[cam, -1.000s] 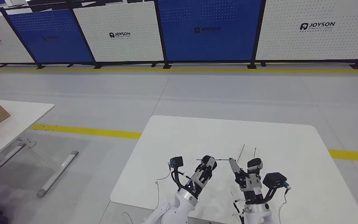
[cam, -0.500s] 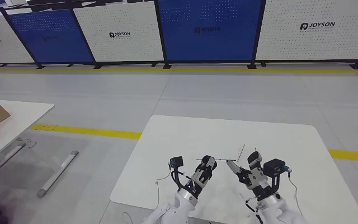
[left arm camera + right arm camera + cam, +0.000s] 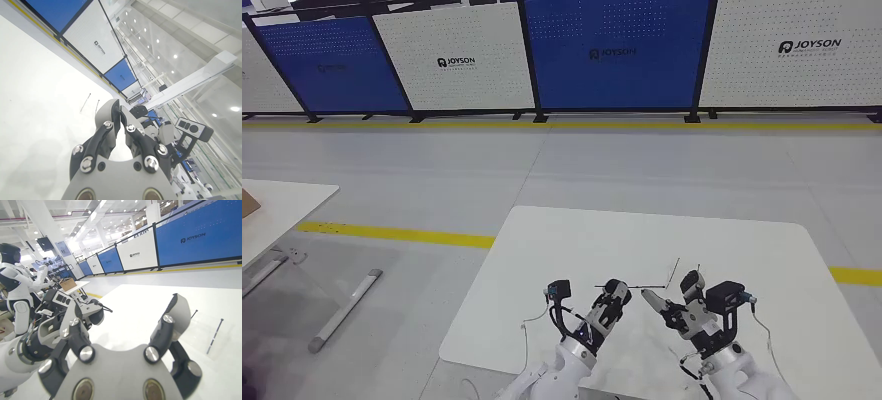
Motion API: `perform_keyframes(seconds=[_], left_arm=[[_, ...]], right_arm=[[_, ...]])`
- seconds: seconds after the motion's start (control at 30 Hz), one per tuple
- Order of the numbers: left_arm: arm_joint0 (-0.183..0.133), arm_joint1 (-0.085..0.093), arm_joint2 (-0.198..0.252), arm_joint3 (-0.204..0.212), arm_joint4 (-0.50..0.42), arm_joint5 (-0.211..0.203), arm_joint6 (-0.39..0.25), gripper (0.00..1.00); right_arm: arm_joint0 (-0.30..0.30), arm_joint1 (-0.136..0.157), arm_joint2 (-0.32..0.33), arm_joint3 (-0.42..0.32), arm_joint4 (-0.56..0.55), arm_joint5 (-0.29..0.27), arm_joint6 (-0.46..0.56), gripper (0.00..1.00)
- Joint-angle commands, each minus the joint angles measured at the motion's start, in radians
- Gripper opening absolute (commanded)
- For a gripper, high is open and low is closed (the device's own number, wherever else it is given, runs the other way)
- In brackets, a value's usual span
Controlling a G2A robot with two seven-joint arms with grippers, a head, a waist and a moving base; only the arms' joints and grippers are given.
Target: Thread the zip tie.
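Note:
My left gripper hangs well above the white table, shut on a thin black zip tie. The tie sticks out level toward the other arm. In the left wrist view the fingertips press together on the strap. My right gripper stands open close to the tie's free end, with nothing between its fingers. In the right wrist view the left gripper shows with the zip tie poking out of it, beside my open right gripper.
Two loose zip ties lie on the table just beyond the grippers; the same ties show in the right wrist view. Blue and white partition panels stand far behind. Another table is at the left.
The right gripper has turned and shifted left toward the free end of the held zip tie. The left gripper has kept still with the tie.

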Motion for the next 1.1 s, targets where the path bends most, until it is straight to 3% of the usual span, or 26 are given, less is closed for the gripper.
perform_keyframes(seconds=[0.0, 0.33, 0.47, 0.5, 0.53, 0.57, 0.67, 0.77, 0.83, 0.93, 1.07], left_arm=[[0.009, 0.001, -0.003, -0.008, -0.038, -0.015, -0.018, 0.0], [0.009, 0.001, -0.003, -0.008, -0.038, -0.015, -0.018, 0.0], [0.009, 0.001, -0.003, -0.008, -0.038, -0.015, -0.018, 0.0], [0.009, 0.001, -0.003, -0.008, -0.038, -0.015, -0.018, 0.0], [0.009, 0.001, -0.003, -0.008, -0.038, -0.015, -0.018, 0.0], [0.009, 0.001, -0.003, -0.008, -0.038, -0.015, -0.018, 0.0], [0.009, 0.001, -0.003, -0.008, -0.038, -0.015, -0.018, 0.0], [0.009, 0.001, -0.003, -0.008, -0.038, -0.015, -0.018, 0.0], [0.009, 0.001, -0.003, -0.008, -0.038, -0.015, -0.018, 0.0], [0.009, 0.001, -0.003, -0.008, -0.038, -0.015, -0.018, 0.0], [0.009, 0.001, -0.003, -0.008, -0.038, -0.015, -0.018, 0.0]], right_arm=[[0.0, 0.0, 0.0, 0.0, 0.0, 0.0, 0.0, 1.0], [0.017, 0.004, 0.001, 0.012, 0.044, 0.0, 0.002, 1.0], [0.025, 0.013, 0.0, 0.013, 0.003, 0.0, -0.004, 1.0], [0.027, 0.016, 0.001, 0.014, -0.005, 0.0, -0.004, 0.7], [0.028, 0.017, 0.0, 0.014, -0.009, 0.0, -0.004, 0.48], [0.029, 0.018, -0.001, 0.015, -0.012, 0.0, 0.0, 0.39], [0.036, 0.023, -0.011, 0.017, -0.02, 0.0, 0.015, 0.29], [0.043, 0.028, -0.03, 0.018, -0.024, 0.0, 0.029, 0.26], [0.047, 0.033, -0.037, 0.018, -0.019, 0.0, 0.029, 0.09], [0.049, 0.04, -0.043, 0.017, -0.014, 0.0, 0.026, 0.0], [0.051, 0.051, -0.048, 0.016, -0.01, 0.0, 0.022, 0.0]])
